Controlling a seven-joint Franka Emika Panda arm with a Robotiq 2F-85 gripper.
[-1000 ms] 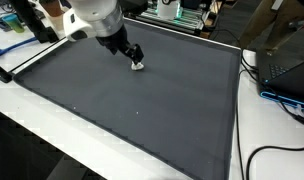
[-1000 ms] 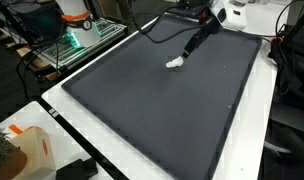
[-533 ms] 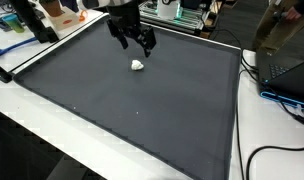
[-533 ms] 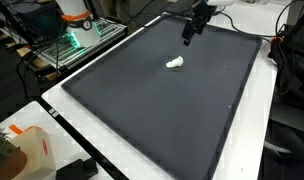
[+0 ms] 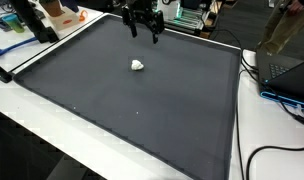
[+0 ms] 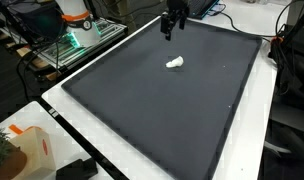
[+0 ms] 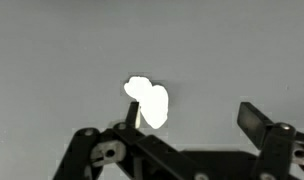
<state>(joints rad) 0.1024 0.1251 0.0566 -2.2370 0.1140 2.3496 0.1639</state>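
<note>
A small white crumpled lump [image 5: 138, 66] [image 6: 174, 63] lies alone on the dark grey mat [image 5: 142, 110] [image 6: 152, 100]. High above the mat's far edge hangs my gripper [image 5: 144, 30] [image 6: 168, 27], well clear of the lump, open and holding nothing. In the wrist view the white lump [image 7: 147, 102] shows far below on the mat, just past one finger [image 7: 130, 111]; my gripper [image 7: 192, 115] stands wide with the lump showing between its fingers.
The mat covers a white table [image 5: 32, 140]. A laptop [image 5: 287, 65] and black cables [image 5: 267, 150] lie on one side. Equipment racks [image 6: 77, 40] stand beyond the far edge. An orange-and-white item [image 6: 27, 150] sits near a corner.
My gripper has risen from right at the white lump and drawn back toward the mat's far edge. The lump stays where it was on the mat.
</note>
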